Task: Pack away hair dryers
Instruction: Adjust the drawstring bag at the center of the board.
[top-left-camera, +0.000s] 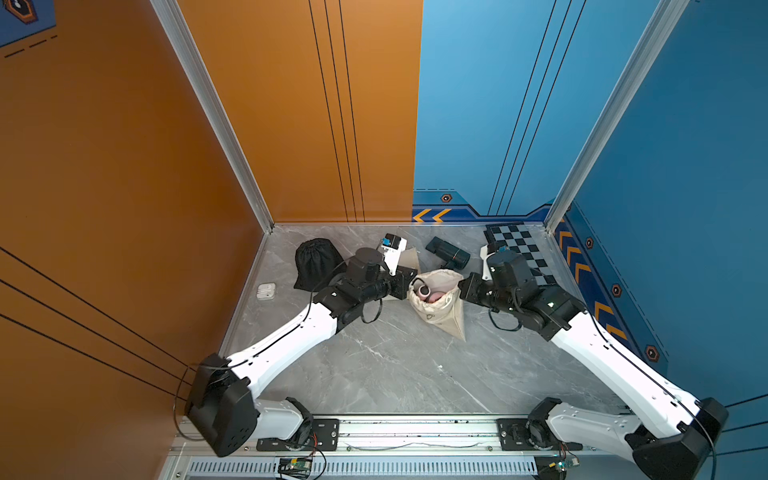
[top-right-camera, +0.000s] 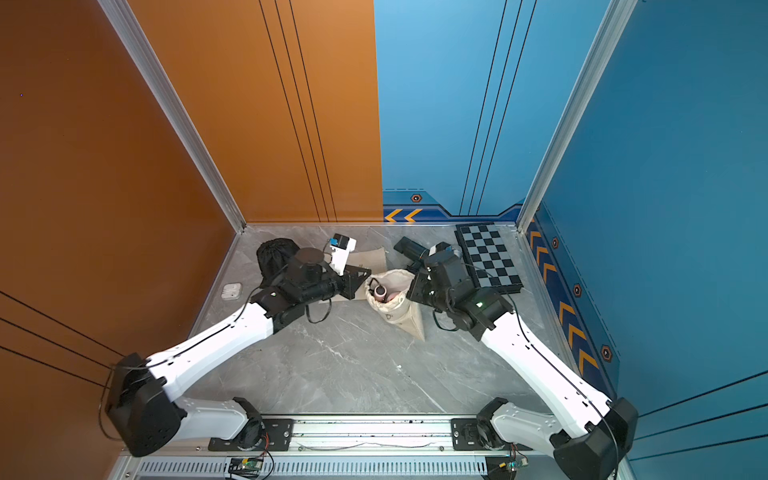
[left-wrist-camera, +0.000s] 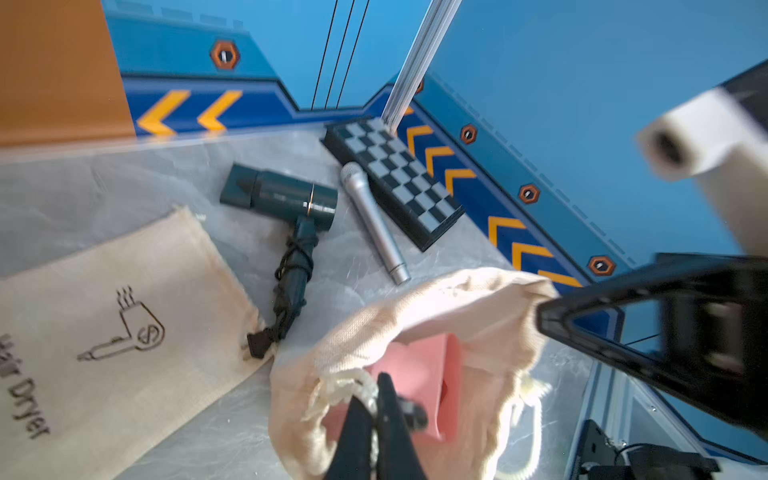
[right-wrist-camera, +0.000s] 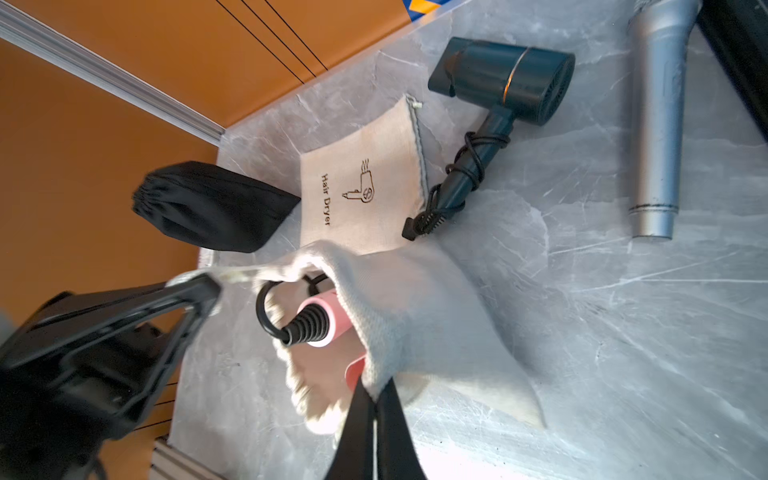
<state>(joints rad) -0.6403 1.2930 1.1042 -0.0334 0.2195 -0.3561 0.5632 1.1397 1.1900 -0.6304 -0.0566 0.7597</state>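
Both sides of the mouth of a cream drawstring bag (top-left-camera: 440, 307) are pinched. The left gripper (left-wrist-camera: 376, 386) is clamped on the rim and drawstring at one side, its jaws pressed together on the cloth. The right gripper (right-wrist-camera: 376, 395) is clamped on the opposite rim in the same way. Between them the mouth gapes, and the pink hair dryer (right-wrist-camera: 320, 320) sits inside, its handle end and black cord showing at the opening. The bag's lower corner rests on the grey marble table (top-left-camera: 374, 365). Beyond the bag, the black hair dryer (left-wrist-camera: 286, 195) lies on its side on the table, cord wound round its handle. It lies just beside a flat cream bag printed "Hair Dryer" (left-wrist-camera: 104, 332). A grey microphone (left-wrist-camera: 374, 220) lies between that dryer and a folded chessboard (left-wrist-camera: 395, 174). A black cloth bag (top-left-camera: 316, 262) sits near the orange wall, with a small white case (top-left-camera: 266, 291) close by.
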